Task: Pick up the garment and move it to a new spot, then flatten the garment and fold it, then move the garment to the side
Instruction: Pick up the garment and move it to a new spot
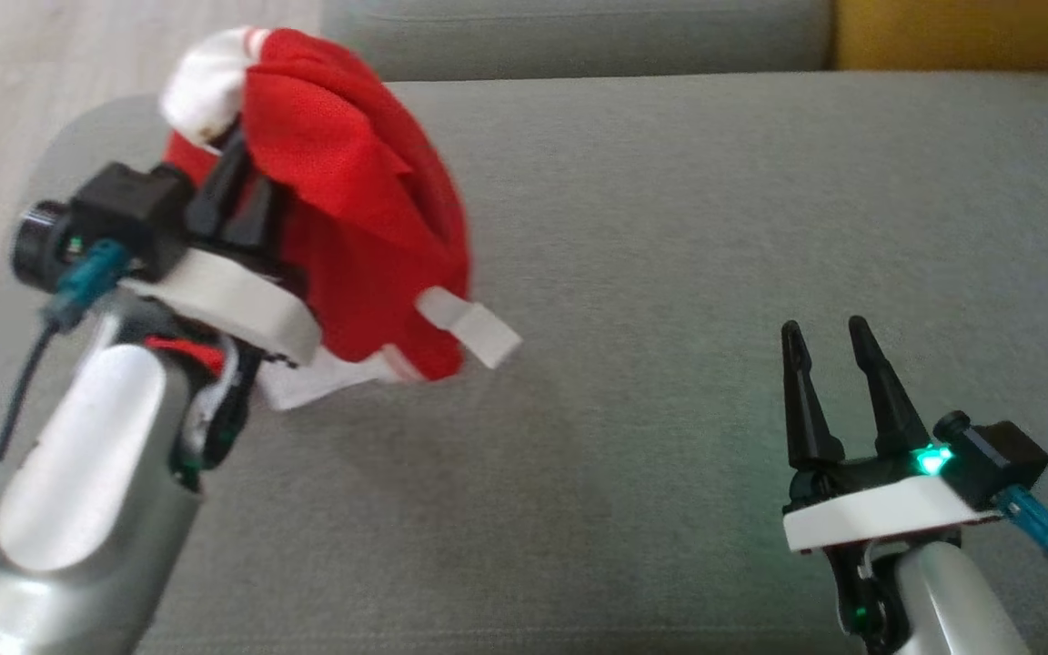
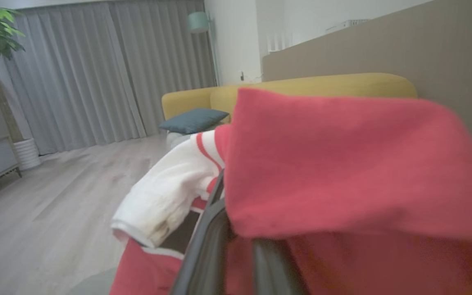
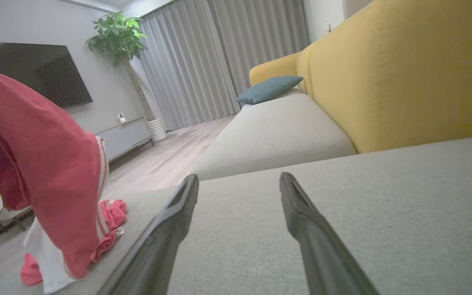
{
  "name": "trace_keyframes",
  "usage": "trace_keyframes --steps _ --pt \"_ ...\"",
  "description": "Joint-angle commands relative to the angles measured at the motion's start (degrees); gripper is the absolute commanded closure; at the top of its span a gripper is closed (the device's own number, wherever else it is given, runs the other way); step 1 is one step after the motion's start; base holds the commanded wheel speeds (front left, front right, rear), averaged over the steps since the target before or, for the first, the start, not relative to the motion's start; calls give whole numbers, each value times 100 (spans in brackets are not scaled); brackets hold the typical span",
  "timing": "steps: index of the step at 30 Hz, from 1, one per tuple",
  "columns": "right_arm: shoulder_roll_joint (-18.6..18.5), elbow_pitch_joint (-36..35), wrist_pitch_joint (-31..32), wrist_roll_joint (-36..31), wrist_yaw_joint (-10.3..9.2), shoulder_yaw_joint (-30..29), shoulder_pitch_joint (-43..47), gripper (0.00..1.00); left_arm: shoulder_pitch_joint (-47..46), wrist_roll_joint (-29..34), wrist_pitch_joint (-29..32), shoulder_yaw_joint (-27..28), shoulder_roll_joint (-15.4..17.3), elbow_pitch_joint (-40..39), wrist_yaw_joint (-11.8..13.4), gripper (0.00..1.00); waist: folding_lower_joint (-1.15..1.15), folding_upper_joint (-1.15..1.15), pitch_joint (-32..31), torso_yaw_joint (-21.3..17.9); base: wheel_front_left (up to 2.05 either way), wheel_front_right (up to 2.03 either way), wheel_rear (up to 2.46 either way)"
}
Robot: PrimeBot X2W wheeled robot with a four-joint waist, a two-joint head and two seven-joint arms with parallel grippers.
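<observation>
Red-and-white garment (image 1: pixel 351 200) bunched at ten o'clock on the grey cushion (image 1: pixel 670 227).
The left gripper (image 1: pixel 237 196) clamps it, fingertips buried in cloth; the right gripper (image 1: pixel 824 341), at four o'clock, is spread wide.

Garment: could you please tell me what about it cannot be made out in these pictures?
- Its kind: the bunched garment hides its own shape, all views.
- Grip point: head view, folds cover the tips of the left gripper.
- Its top: right wrist view, cut off by the left edge.
- Its trim: head view, blurred.
</observation>
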Motion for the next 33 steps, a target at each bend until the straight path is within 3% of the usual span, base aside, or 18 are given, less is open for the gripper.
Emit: trace_keyframes --steps 1,8,15,16,17,23,27,33 --pt "-29 -243 -55 25 -4 142 -261 0 -306 17 55 168 95 -207 38 100 0 0 94 -258 0 0 0" --pt "-29 -546 -55 122 -4 186 -500 0 -667 123 376 -326 -355 252 -31 100 0 0 491 -1058 0 0 0" --pt "-29 -904 -55 378 -4 183 -711 0 -1480 144 396 -607 -1012 1126 -138 100 0 0 1009 -1849 0 0 0" --pt "-29 -934 -55 418 -4 195 -739 0 -1607 165 351 -617 -1078 1284 -136 82 0 0 1067 -1954 0 0 0" --pt "-29 -957 -55 458 -4 196 -763 0 -1721 169 297 -634 -1146 1447 -162 0 0 0 1115 -2044 0 0 0" --pt "-29 -983 -55 600 -4 75 -834 0 -2238 206 -41 -734 -1389 2344 -331 0 0 0 1252 -2232 0 0 0" --pt "-29 -935 -55 544 -4 -56 -830 0 -2338 179 -375 -728 -1448 2655 -383 0 0 0 1200 -2009 0 0 0" --pt "-29 -833 -55 367 -4 -150 -806 0 -2244 105 -775 -541 -1282 2791 -320 0 0 0 1000 -1523 0 0 0"
